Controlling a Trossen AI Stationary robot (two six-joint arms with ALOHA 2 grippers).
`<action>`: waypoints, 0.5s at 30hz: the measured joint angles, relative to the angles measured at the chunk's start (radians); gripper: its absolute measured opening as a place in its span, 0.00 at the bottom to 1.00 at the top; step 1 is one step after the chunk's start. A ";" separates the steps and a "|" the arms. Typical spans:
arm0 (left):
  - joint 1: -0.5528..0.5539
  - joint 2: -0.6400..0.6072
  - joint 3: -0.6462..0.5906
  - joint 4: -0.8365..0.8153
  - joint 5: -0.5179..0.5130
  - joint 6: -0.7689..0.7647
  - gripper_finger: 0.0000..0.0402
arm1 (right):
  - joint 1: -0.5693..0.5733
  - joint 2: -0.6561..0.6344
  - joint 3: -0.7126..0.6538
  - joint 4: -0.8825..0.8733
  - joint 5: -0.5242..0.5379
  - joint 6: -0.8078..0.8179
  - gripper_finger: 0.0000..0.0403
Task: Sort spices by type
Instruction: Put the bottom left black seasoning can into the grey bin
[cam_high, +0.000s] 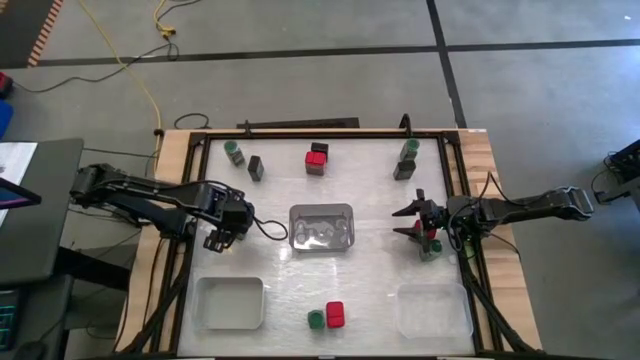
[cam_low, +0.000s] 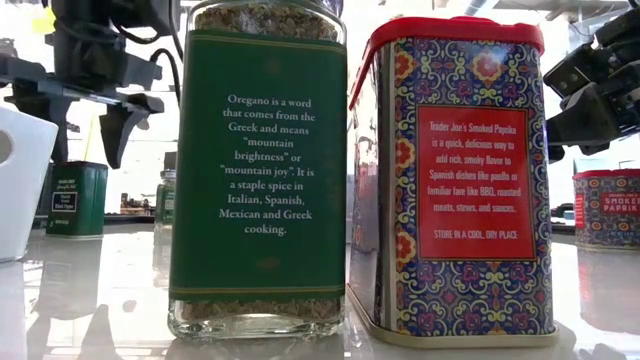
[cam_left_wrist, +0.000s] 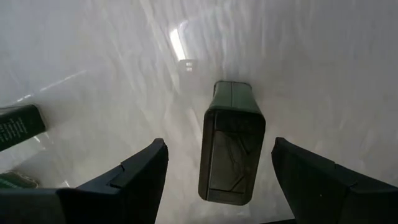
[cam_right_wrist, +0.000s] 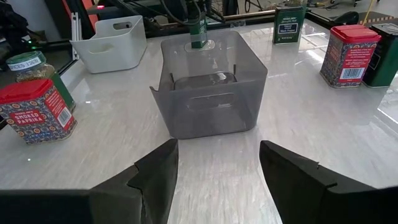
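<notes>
**What I could not make out**

In the low view, the oregano jar (cam_low: 258, 170) and the paprika tin (cam_low: 455, 180) filled the frame and hid most of the table behind them; the jar's lid was cut off at the top. From overhead, the jar beside the right gripper (cam_high: 417, 228) was partly hidden under it, its kind unreadable to me.

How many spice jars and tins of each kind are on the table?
Green-lidded jars: 4
Red-topped tins: 3
Dark tins: 4
Total: 11, though the right gripper may hide more.
</notes>
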 joint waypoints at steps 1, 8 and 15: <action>0.000 -0.002 -0.009 0.003 0.000 0.000 0.69 | 0.000 0.000 0.000 0.000 0.000 0.000 0.63; 0.000 -0.006 -0.070 0.007 0.013 -0.025 0.68 | 0.000 0.000 0.000 0.000 0.000 0.000 0.63; 0.000 -0.007 -0.076 0.056 0.014 -0.030 0.61 | 0.000 0.000 0.000 0.000 0.000 0.000 0.63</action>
